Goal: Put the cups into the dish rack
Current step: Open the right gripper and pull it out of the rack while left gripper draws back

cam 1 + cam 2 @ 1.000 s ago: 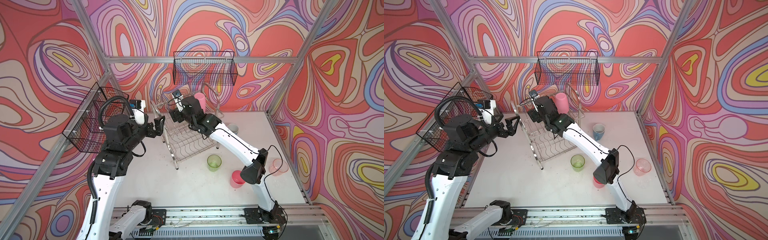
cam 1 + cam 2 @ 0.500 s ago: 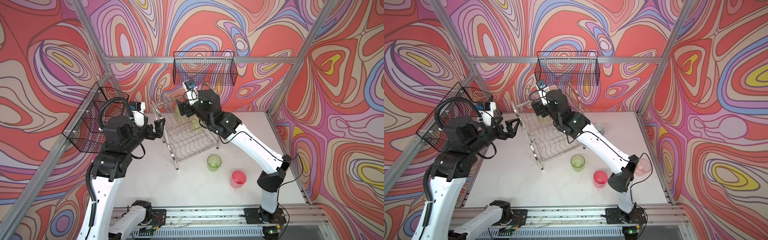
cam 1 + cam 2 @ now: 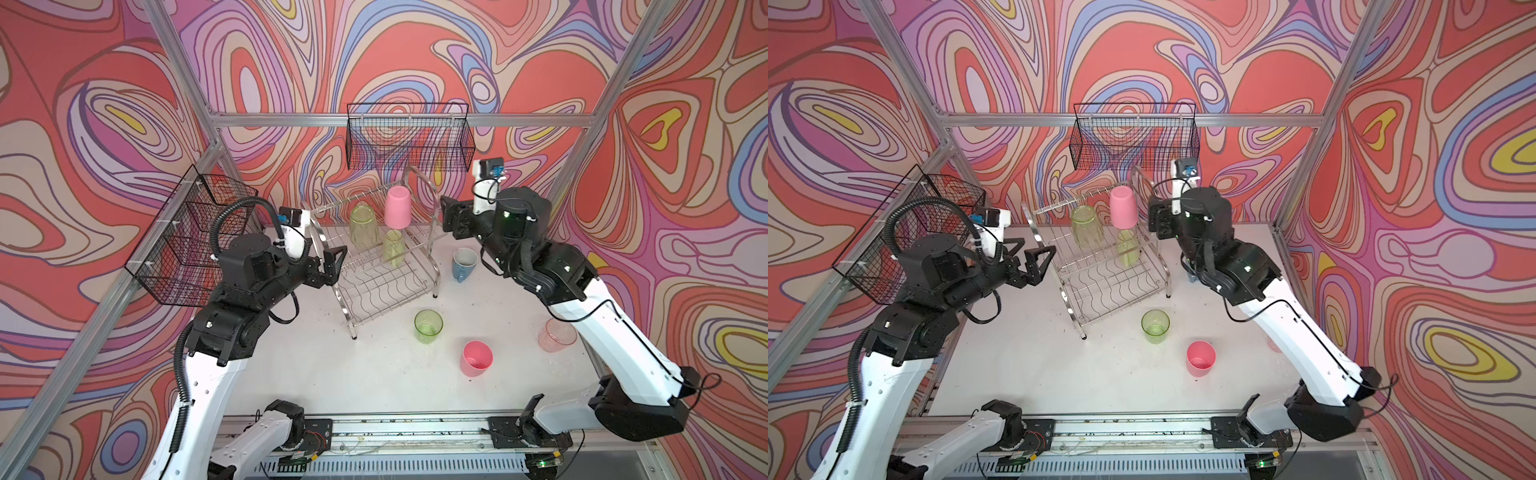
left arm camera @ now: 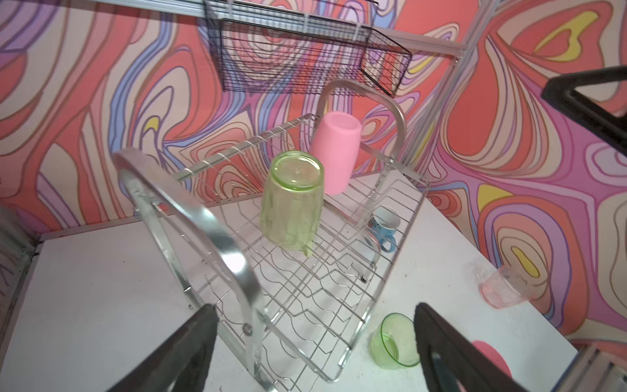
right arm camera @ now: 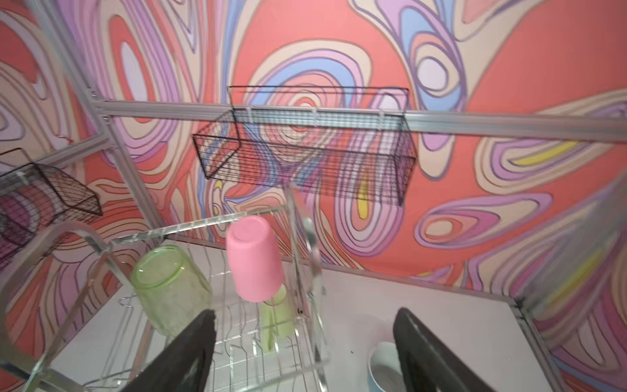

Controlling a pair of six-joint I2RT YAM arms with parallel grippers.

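Pulling away from the dish rack, the right gripper is now hanging at centre right in both top views. A second ago it was reaching over the upper tier. Its fingers are standing wide apart and gripping nothing.

Nearest, at lower centre of the table, an upright pink tumbler is standing. A clear green cup is sitting just beyond it, and a pinkish cup is sitting to the right, beside the right arm. The left gripper is hovering just left of the rack's looped handle – also spread wide, empty. A blue mug is standing right of the rack. On the upper tier an inverted green cup and an inverted pink tumbler are resting side by side, and a pale-green mug is standing below them. Farthest back, a black basket is hanging on the wall.
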